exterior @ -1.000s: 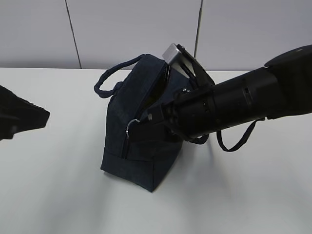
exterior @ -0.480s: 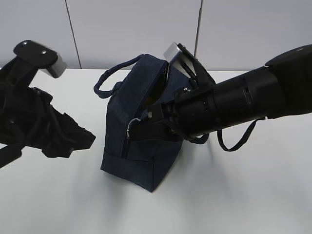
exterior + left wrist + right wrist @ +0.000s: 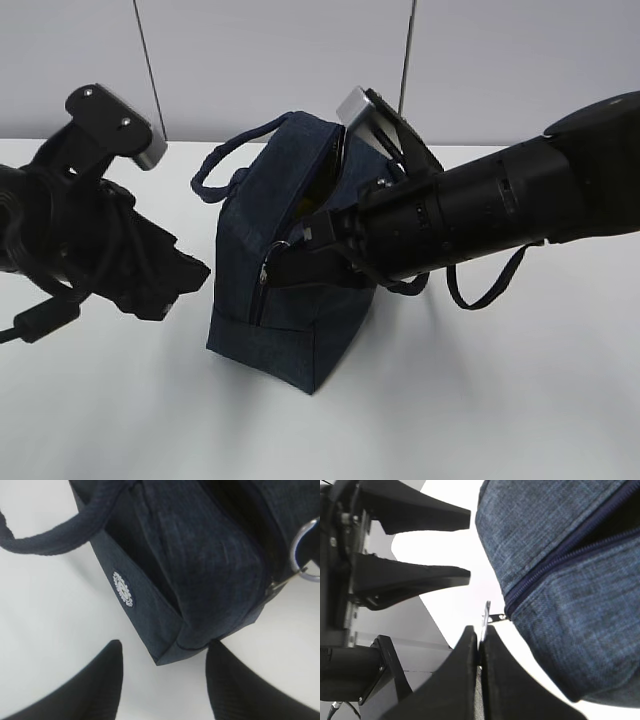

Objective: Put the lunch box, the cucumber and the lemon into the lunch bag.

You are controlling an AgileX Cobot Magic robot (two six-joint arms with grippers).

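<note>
Bag (image 3: 285,290): dark navy fabric, boxy, standing upright near the middle of the white bench (image 3: 120,400), toward its far edge; zip partly open along the top, a little yellow showing inside the opening. Loop handle (image 3: 225,158) arching off its left side; a black cable hanging from the right arm at its right. Round white logo (image 3: 123,588) on the side panel, seen in the left wrist view. Metal ring pull (image 3: 268,262) at the zip's front end, on the corner of the bag facing the near-left. Grey flat piece (image 3: 362,112) by the top of the bag is part of the right claw. Right claw (image 3: 480,647): clenched on the ring pull, its two fingers pressed together with the ring pinched between the tips; the arm reaches across from the right edge of the bench. Left claw (image 3: 175,285): released, fingers spread apart, hovering just left of the bag's lower side panel, not touching it. Lunch box, cucumber: not discernible.
</note>
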